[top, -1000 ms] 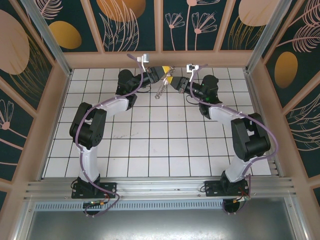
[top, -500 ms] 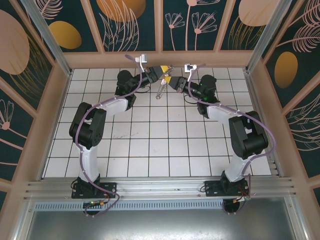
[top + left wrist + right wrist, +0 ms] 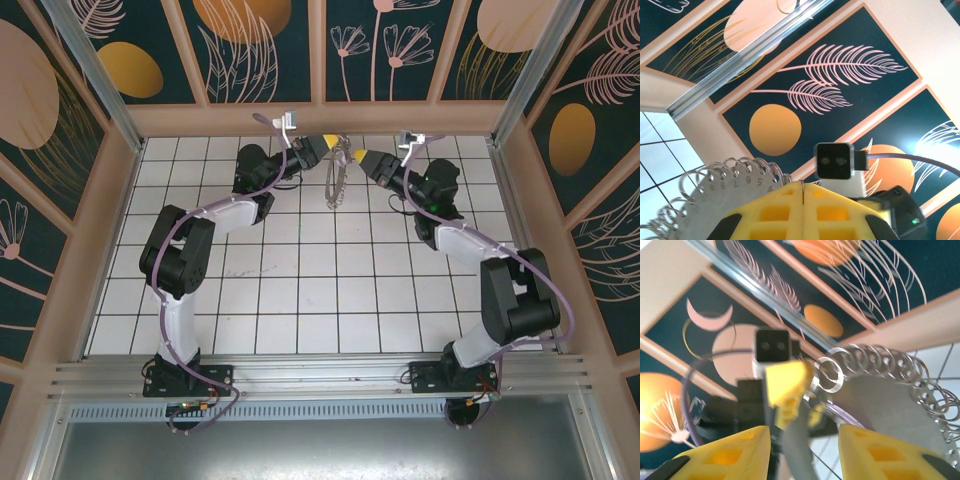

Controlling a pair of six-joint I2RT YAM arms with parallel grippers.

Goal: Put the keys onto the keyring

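Left end effector (image 3: 803, 200), pressed together, pinches the keyring (image 3: 720, 192) by its edge alone; right end effector (image 3: 804, 435) is spread. The keyring could swing or slip to the worktop (image 3: 300, 290).

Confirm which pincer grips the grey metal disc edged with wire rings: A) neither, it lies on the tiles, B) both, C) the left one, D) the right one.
C: the left pincer has its yellow fingers closed together on the grey metal disc edged with wire rings, while the right pincer stands open, its fingers apart and off the disc.
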